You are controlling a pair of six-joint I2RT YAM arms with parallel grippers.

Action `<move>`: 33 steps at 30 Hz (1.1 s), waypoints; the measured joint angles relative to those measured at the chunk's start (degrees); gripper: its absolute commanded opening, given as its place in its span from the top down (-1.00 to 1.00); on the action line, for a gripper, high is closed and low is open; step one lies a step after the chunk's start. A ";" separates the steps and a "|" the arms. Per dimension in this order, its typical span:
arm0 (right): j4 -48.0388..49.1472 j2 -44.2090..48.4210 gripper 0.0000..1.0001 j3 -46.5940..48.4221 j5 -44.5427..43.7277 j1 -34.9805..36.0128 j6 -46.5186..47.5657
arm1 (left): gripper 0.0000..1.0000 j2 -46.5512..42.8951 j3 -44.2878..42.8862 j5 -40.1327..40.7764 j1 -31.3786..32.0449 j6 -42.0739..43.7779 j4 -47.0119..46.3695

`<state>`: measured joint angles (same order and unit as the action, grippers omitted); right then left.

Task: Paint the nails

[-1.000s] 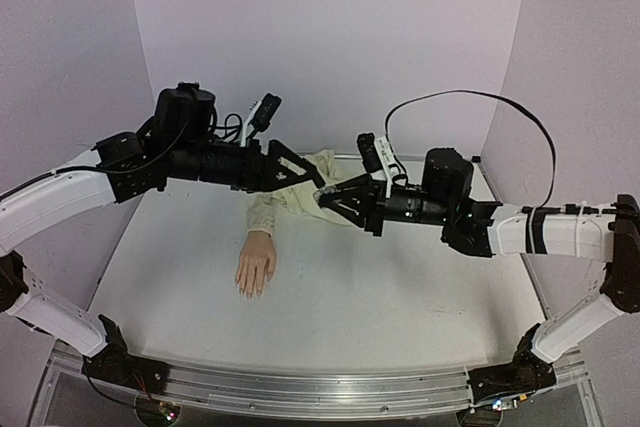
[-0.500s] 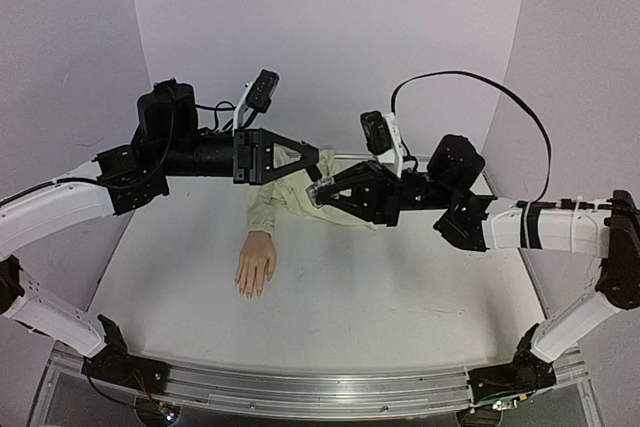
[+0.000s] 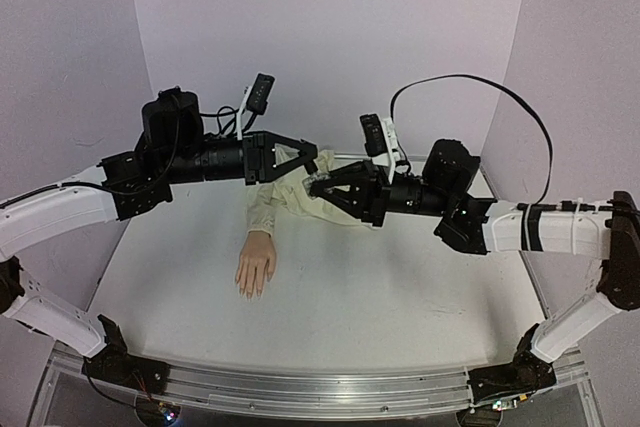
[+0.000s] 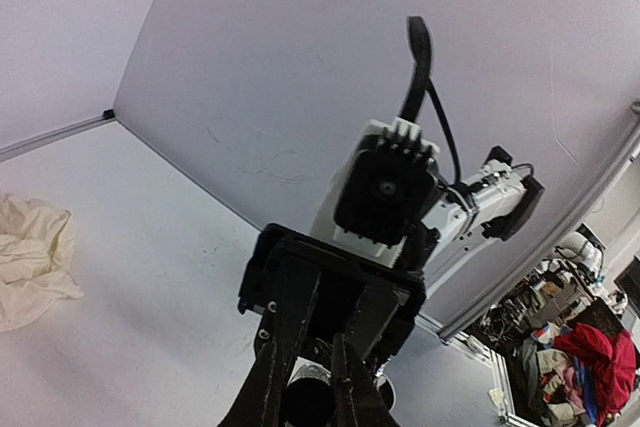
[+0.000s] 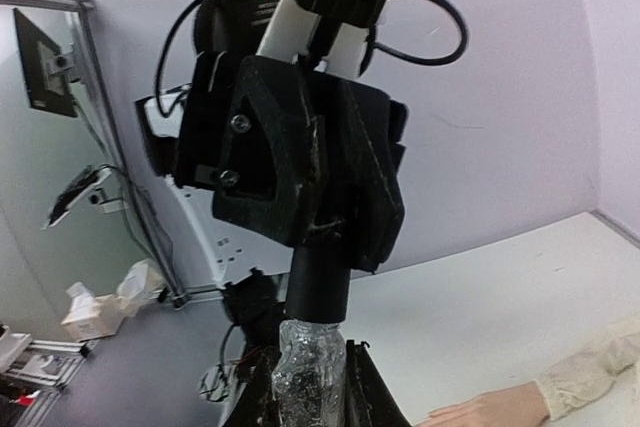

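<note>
Centre frame: the left gripper [image 3: 314,160] has just clamped the cap [image 5: 320,282] of the polish bottle [image 5: 312,372] gripped by the right gripper [image 3: 318,185]; the nails [image 3: 250,289] below await paint.

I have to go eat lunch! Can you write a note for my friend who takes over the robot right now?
The left hand is shut on the cap of the polish bottle.
The right hand is shut on the polish bottle, up in the air near the sleeve.
The fake hand lies flat on the table, untouched.
Done: bottle gripped at both ends.
Left: take the cap off, then paint the nails, which are too small to check for paint.
</note>
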<state>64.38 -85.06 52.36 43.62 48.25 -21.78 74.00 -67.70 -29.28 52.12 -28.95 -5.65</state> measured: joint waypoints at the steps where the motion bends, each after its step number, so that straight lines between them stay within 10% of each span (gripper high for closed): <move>1: -1.25 0.52 1.00 -0.37 -3.08 0.39 1.90 | 0.96 0.02 0.02 1.64 -0.02 0.11 0.33; 9: -5.29 3.52 1.00 -5.31 -29.49 6.49 16.11 | 0.98 0.72 -0.02 10.64 0.31 -0.42 4.17; 23: -6.47 3.52 1.00 -5.31 -29.20 6.27 18.58 | 0.82 1.73 -0.52 11.21 0.28 -1.66 5.35; 33: -7.19 3.85 1.00 -5.31 -27.78 5.77 18.53 | -0.30 1.81 -0.52 7.98 0.61 -2.54 7.19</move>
<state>57.19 -81.21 47.05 15.84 54.02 -3.25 75.81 -68.23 -21.30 52.73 -31.48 1.54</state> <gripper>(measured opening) 0.173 0.520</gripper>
